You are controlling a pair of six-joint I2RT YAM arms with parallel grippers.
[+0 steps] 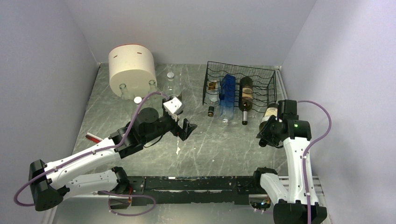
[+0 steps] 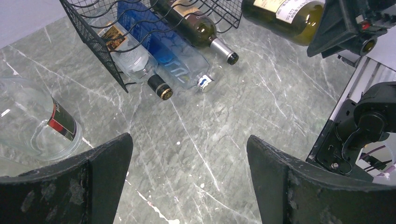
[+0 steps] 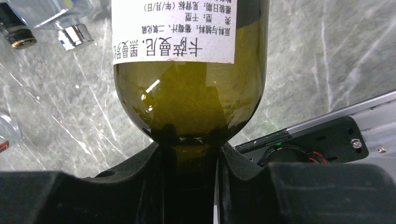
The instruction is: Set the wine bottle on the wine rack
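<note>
- Grey veined table, lilac walls around.
- Right gripper clamps the wine bottle by its neck, right of centre, seemingly just short of the wine rack.
- Left gripper gapes empty, centre-left.

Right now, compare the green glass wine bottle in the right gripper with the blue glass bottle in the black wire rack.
The green wine bottle is clamped at its neck by the right gripper, outside the black wire rack; the blue bottle lies inside it, silver cap sticking out. The green one is round with a white label; the blue one looks square. Both are glass.
</note>
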